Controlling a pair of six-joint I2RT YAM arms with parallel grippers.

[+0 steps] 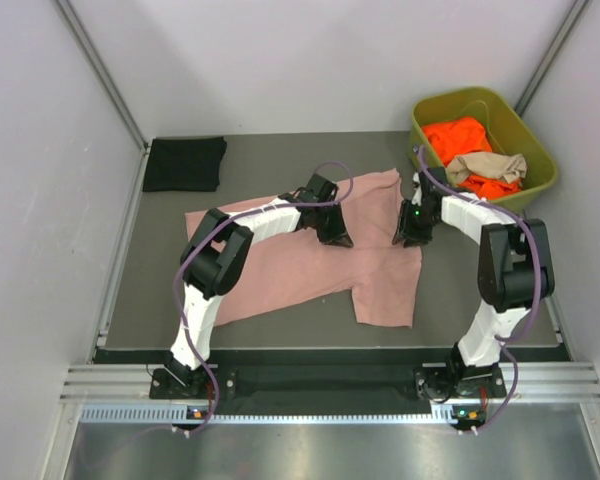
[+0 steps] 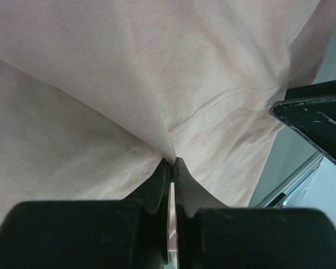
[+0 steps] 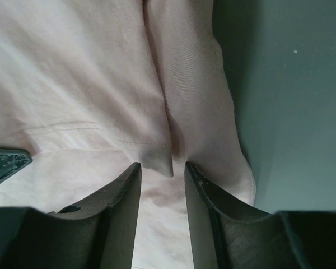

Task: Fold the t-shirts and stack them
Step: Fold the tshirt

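Your pink shirt (image 1: 280,270) lies spread across the ctr of the table (image 1: 150,285). It runs from the L side up toward the back R, w/ one part reaching down toward the near edge on the R. It isn't flat: both wrist views show cloth drawn into folds at the tips.

Both arms reach in over it. L gripper (image 1: 337,238) and R gripper (image 1: 408,237) sit near each other over the shirt's R half, apart, L one just L of the R one.

L gripper: you've got the fingers (image 2: 157,185) pressed together, pinching a peak of pink cloth at the tips. The cloth tents toward that pinch, and a stitched seam curves just beyond it. A dark finger of the other gripper shows at the R edge of that view.

R gripper: fingers (image 3: 123,190) are spread w/ a clear gap btwn them. A hemmed fold of pink cloth sits in that gap right at the tips, and it doesn't look clamped. The shirt's edge runs just R of the R finger, w/ bare table beyond.

Black shirt (image 1: 185,163) is folded at the back L of the table, well apart from the pink one.

Bin (image 1: 536,186) stands at the back R corner. Orange shirt (image 1: 458,135) is bunched inside it, w/ the tan shirt (image 1: 490,166) lying on top toward the near R side.
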